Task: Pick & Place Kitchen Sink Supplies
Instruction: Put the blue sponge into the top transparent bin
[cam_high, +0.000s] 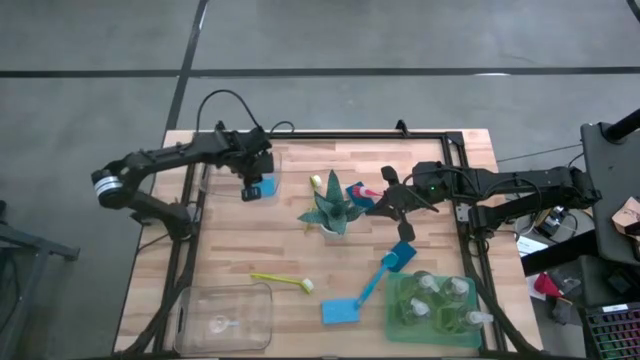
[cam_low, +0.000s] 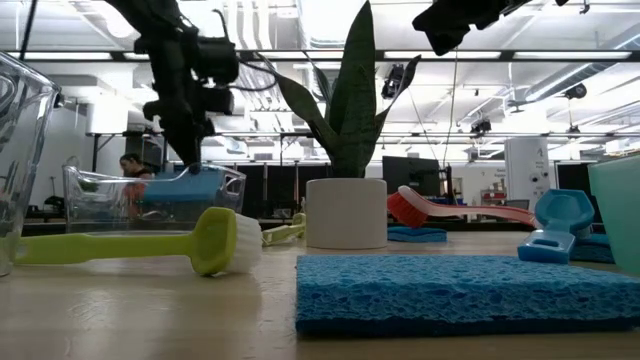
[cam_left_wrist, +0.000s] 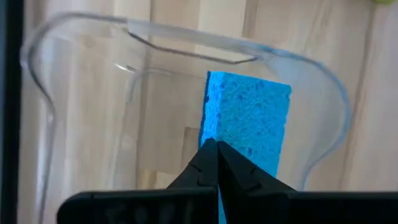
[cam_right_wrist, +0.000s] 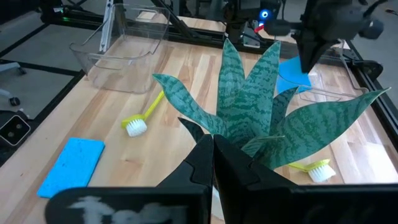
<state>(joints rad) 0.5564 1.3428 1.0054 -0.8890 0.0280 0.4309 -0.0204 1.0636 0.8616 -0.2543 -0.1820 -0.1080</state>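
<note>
Your left gripper (cam_left_wrist: 217, 163), clamped on the blue sponge (cam_left_wrist: 249, 121) above the clear bin (cam_left_wrist: 186, 53), may drop it outside if released off-centre.

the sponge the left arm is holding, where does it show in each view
High view: the held blue sponge under the left gripper, at the far clear bin's edge.
Low view: left of centre, over the bin.
Left wrist view: centre, inside the bin's rim.
Right wrist view: behind the leaves.
Shared landmark: the potted plant, absent from the left wrist view.
</note>
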